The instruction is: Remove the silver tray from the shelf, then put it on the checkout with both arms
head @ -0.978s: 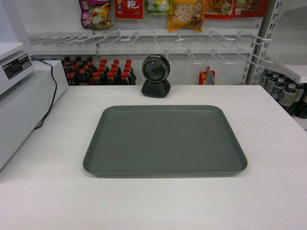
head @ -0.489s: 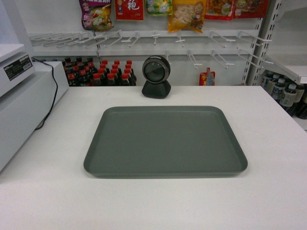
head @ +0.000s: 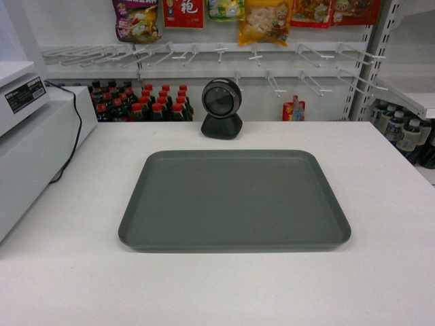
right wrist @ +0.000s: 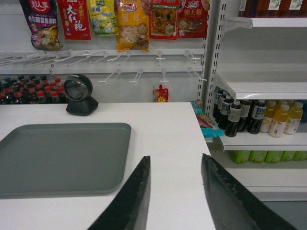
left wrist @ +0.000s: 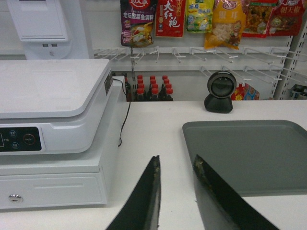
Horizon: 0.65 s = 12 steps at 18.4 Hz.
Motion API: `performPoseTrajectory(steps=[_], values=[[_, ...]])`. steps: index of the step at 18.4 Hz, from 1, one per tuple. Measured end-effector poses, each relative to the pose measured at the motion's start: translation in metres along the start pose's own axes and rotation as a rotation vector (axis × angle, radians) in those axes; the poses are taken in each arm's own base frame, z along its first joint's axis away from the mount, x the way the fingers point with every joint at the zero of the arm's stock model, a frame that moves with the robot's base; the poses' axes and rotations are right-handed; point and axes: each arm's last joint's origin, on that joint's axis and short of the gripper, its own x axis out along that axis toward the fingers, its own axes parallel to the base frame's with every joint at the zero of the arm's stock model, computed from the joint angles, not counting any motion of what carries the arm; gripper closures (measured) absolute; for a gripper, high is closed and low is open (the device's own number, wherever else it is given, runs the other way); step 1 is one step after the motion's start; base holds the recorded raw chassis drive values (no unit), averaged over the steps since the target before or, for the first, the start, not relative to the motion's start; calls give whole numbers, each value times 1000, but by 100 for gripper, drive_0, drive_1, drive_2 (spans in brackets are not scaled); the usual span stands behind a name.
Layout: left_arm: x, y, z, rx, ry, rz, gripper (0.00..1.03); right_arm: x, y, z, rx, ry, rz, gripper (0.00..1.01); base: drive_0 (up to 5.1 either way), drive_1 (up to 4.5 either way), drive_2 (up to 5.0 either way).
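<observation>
The silver tray is seen lying flat on the checkout, centred in the head view, with the black scanner just beyond its far edge at 12 o'clock. Against the pictures from 1 second and half a second ago, almost nothing is altered: the tray is shown in the same spot and only a slight shift of the view is noticed. From this the placing is judged to be done, with the arms already drawn away.

No arm is seen in the head view. In the left wrist view the left gripper is shown empty, its fingers parted narrowly, with the tray's near left corner at 5 o'clock and not touched; the register is at 10 o'clock. In the right wrist view the right gripper is shown empty, its fingers spread wider, with the tray at 9 o'clock and well clear.

The finger bases are cut off by the lower edge of both wrist views. The store shelving is seen only partly.
</observation>
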Motion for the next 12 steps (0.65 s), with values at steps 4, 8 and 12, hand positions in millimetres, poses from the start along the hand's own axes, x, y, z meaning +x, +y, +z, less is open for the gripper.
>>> performPoseTrajectory(steps=[4,8,12], values=[[0,0,0,0,0,0,69,0,0,0,0,0,0,56,0,0,0],[0,0,0,0,0,0,23,0,0,0,0,0,0,10,0,0,0],[0,0,0,0,0,0,5,0,0,0,0,0,0,3,0,0,0]])
